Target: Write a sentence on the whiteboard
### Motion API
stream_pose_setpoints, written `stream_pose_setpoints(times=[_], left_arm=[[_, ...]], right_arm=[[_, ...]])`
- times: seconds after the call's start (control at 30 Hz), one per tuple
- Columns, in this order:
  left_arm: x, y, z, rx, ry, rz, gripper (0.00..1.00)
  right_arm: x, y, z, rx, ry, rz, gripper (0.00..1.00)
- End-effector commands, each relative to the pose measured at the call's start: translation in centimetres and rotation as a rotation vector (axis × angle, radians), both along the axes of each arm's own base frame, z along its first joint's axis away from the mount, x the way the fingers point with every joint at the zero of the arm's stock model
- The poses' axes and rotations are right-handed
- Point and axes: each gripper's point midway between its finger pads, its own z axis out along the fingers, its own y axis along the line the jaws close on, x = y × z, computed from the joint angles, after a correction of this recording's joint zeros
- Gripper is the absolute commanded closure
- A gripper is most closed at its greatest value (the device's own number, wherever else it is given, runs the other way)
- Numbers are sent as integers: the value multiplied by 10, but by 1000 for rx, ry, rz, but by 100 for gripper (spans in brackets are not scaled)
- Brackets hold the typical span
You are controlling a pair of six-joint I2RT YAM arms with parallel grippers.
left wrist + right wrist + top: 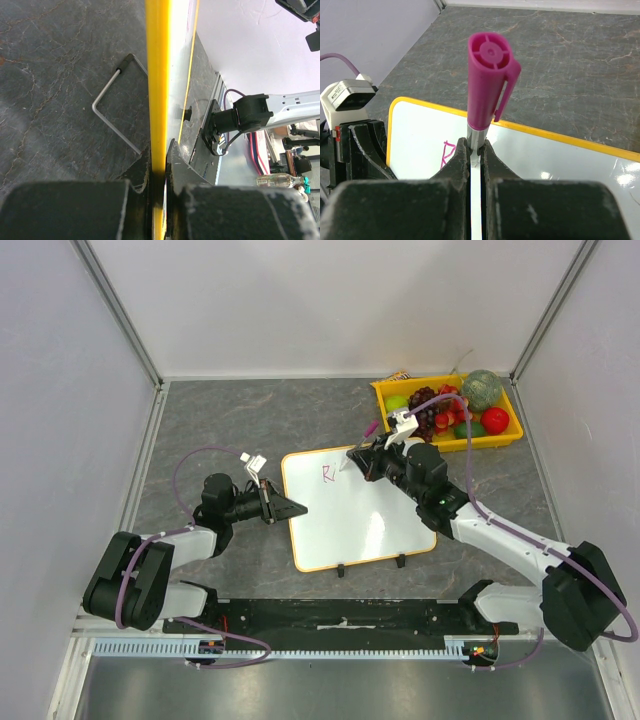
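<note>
The whiteboard (370,515) stands propped up at a slant mid-table, white with an orange-yellow rim and two black clips on its near edge. My left gripper (290,507) is shut on its left rim; the left wrist view shows the yellow rim (158,90) pinched between the jaws. My right gripper (365,458) is shut on a marker (487,95) with a magenta cap posted on its end, over the middle of the board's far edge. The sentence (327,473) is only a pink "R" and a short stroke, also seen in the right wrist view (447,154). The marker's tip is hidden.
A yellow tray (386,391) of fruit stands at the back right, just behind the right gripper. A bent metal wire stand (112,112) lies on the table under the board's left side. Side walls enclose the table.
</note>
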Motion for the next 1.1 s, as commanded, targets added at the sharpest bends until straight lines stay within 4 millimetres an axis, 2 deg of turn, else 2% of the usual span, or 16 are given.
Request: stream_pose_setpoints(times=[0.0, 0.33, 0.57, 1.07], left_arm=[[15, 18, -45, 178, -9, 117, 98], [16, 19, -45, 178, -9, 119, 98], [16, 19, -46, 180, -8, 121, 98], [16, 19, -46, 179, -8, 120, 98]], right_arm=[[1, 6, 9, 20, -27, 30, 100], [-3, 6, -2, -7, -5, 51, 100], [-7, -3, -11, -32, 8, 24, 100], [-13, -7, -15, -53, 17, 28, 100]])
